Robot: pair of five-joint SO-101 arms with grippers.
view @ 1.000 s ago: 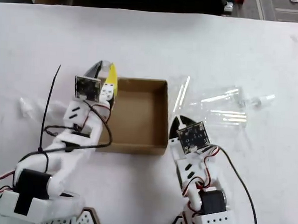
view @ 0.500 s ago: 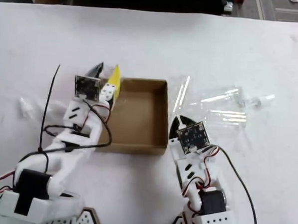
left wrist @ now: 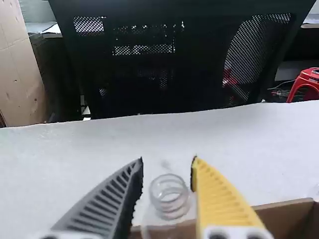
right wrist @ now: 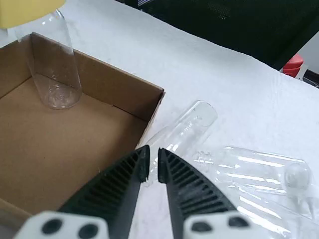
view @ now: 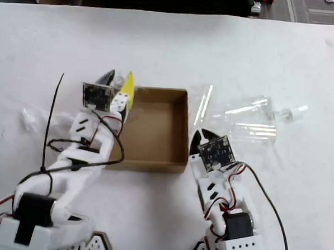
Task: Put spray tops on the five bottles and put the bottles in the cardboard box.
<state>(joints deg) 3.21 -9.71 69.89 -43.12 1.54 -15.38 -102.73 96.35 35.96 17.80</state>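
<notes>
One bottle (right wrist: 56, 79) is stood upright in the far corner of the cardboard box (right wrist: 117, 92). The left gripper (left wrist: 167, 162), closed about its threaded neck a second ago, is now open just a little around it. Most of the box floor is left open. The right gripper (right wrist: 152, 150) is narrowed to a slit, empty, beside the rim. Smooth clear bottles (view: 249, 112) are laid nearby.

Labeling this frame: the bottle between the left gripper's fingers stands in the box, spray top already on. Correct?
Not quite: there is no spray top. The left wrist view shows the bottle's bare, open threaded neck between the fingers of the left gripper. It does stand in the cardboard box.
</notes>
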